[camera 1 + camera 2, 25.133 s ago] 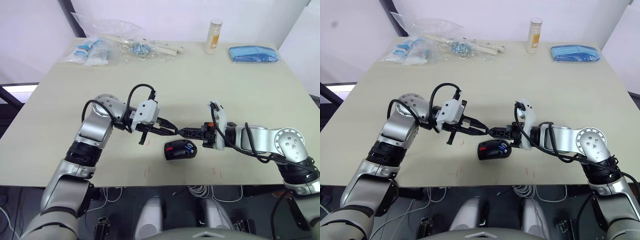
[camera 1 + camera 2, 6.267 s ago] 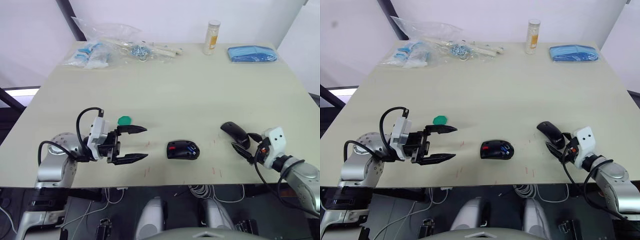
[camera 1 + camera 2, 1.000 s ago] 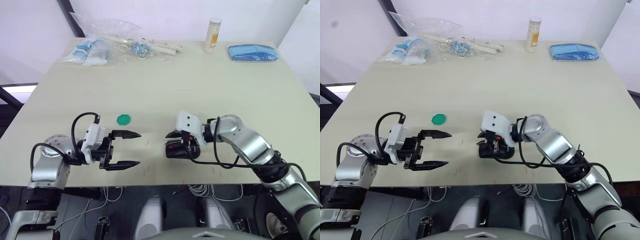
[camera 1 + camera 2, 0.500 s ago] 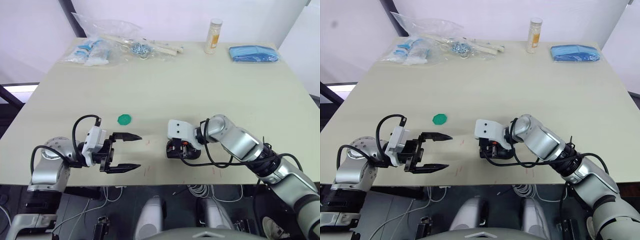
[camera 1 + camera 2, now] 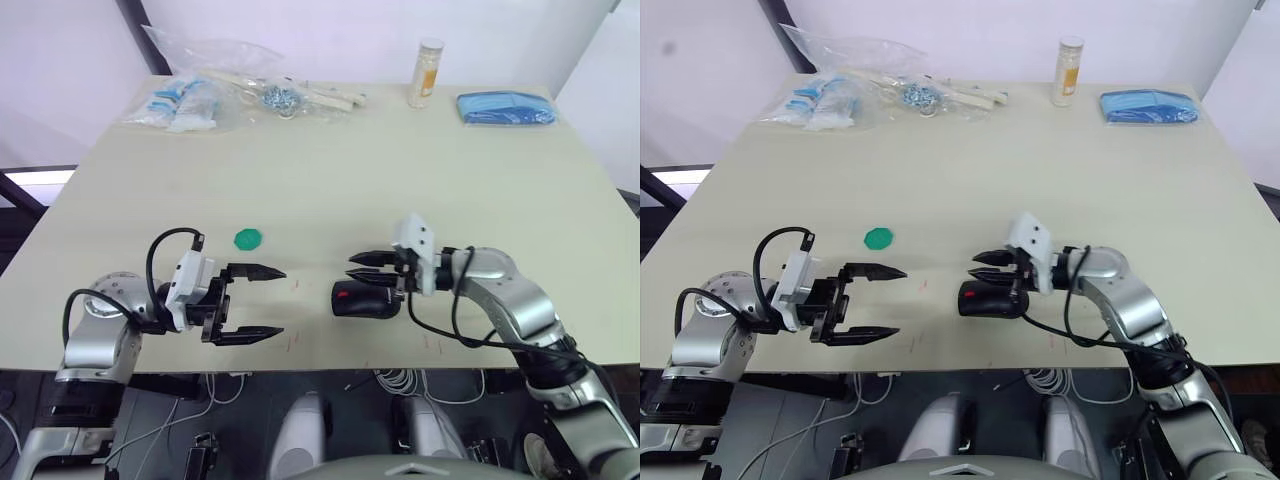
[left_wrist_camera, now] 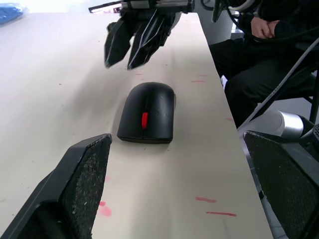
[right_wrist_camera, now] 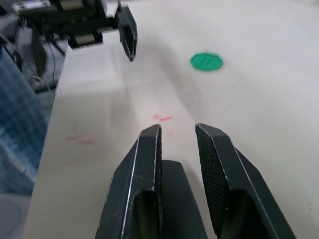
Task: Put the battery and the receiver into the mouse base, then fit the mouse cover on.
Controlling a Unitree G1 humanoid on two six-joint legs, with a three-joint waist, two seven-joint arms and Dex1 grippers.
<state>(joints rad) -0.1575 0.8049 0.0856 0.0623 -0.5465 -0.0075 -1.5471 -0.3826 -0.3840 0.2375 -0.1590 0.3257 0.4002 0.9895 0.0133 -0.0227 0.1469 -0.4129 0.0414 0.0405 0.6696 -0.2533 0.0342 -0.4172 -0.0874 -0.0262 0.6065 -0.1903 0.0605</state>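
Mouse cover (image 6: 148,112) on beige table (image 5: 330,170) | right claw (image 5: 358,268) slightly apart, empty | left claw (image 5: 268,302) wide, empty

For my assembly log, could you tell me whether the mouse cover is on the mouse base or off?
On. The mouse cover sits closed over the mouse base; only the red wheel shows, no open compartment.

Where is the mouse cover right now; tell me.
The mouse cover sits fitted on the mouse base near the table's front edge, just under the right gripper's fingertips, with the open left gripper to its left.
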